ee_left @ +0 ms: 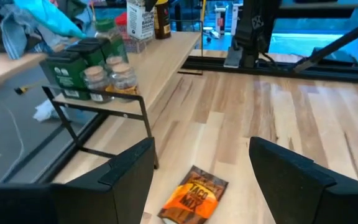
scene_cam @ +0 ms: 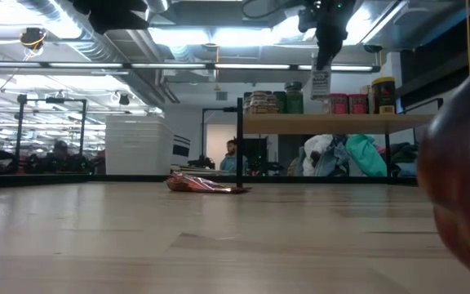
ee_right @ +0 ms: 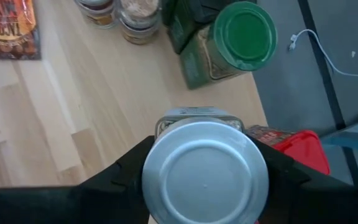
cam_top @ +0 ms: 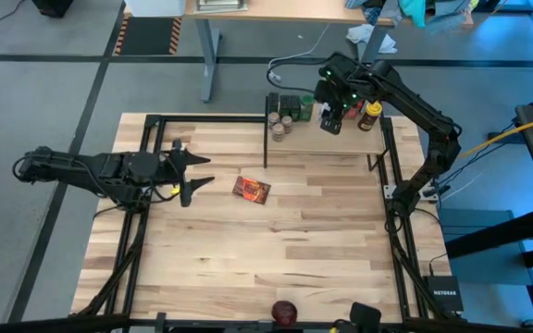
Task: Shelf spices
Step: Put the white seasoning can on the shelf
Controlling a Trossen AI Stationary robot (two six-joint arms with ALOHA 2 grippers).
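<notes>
The shelf point(cam_top: 354, 141) is a small light-wood board on black posts at the table's far right. On it stand spices: a green-lidded jar point(ee_right: 244, 31), dark green boxes point(ee_left: 73, 68), tan-lidded jars point(ee_left: 110, 78), red-capped containers point(scene_cam: 348, 103) and a dark bottle point(cam_top: 370, 115). My right gripper point(cam_top: 331, 118) is above the shelf, shut on a white-labelled tin point(scene_cam: 321, 82) with a round silver top point(ee_right: 205, 174). An orange-red taco mix packet point(cam_top: 252, 189) lies flat on the tabletop. My left gripper point(cam_top: 202, 172) hovers open left of it, fingers pointing toward it. My right gripper pinches the tin between its two fingers, one on each side just below the silver top's rim point(ee_right: 151, 168). The fingers come from above, slanting down. The tin hangs upright below them, its bottom point(scene_cam: 321, 96) a little clear of the shelf board.
Black frame rails point(cam_top: 146, 120) run along the table's left, far and right sides. A round dark-red object point(cam_top: 285, 310) sits at the near edge. Open wood lies between the packet and the shelf. Beyond the far edge are a desk and piled cloth point(cam_top: 415, 11).
</notes>
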